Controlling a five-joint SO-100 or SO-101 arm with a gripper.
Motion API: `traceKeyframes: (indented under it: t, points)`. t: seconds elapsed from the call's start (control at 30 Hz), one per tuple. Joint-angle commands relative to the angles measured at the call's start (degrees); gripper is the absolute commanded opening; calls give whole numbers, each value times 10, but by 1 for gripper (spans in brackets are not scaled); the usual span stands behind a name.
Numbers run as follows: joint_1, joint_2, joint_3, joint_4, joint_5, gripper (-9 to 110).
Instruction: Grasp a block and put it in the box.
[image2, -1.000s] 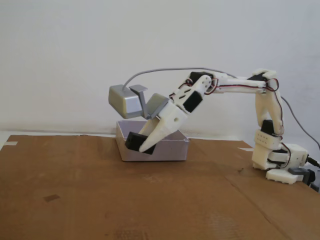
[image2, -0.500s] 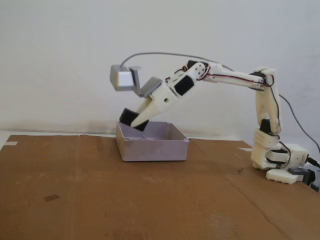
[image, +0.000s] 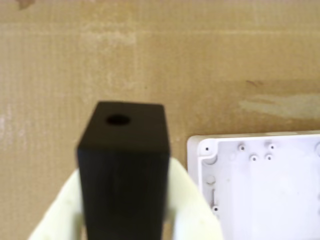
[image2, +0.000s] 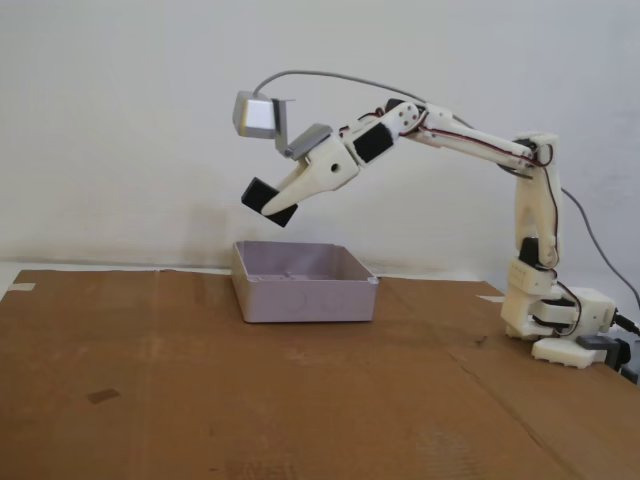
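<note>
In the wrist view I count one block (image: 124, 175), black with a round hole in its top face, clamped between the two pale fingers (image: 192, 210) of my hand (image: 125, 220). One box (image: 260, 185) lies to the right, open and with nothing inside it in the part I can see, on the brown cardboard counter (image: 200, 60).

In the fixed view my hand (image2: 275, 205) grips that single block (image2: 264, 199) in the air, above the left wall of the one box (image2: 305, 285). One grey camera housing (image2: 256, 115) rides above the hand.
</note>
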Motion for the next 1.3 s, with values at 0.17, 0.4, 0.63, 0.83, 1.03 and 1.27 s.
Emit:
traceKeyframes:
  t: [0.17, 0.4, 0.63, 0.83, 1.03, 1.27]
  points:
    - [62, 143, -63, -4, -7, 0]
    - [113, 136, -62, -4, -3, 0]
    - [167, 137, -4, -3, -2, 0]
    - [189, 137, 50, -3, -2, 0]
    - [201, 137, 97, -5, -1, 0]
    - [205, 135, 171, -12, -1, 0]
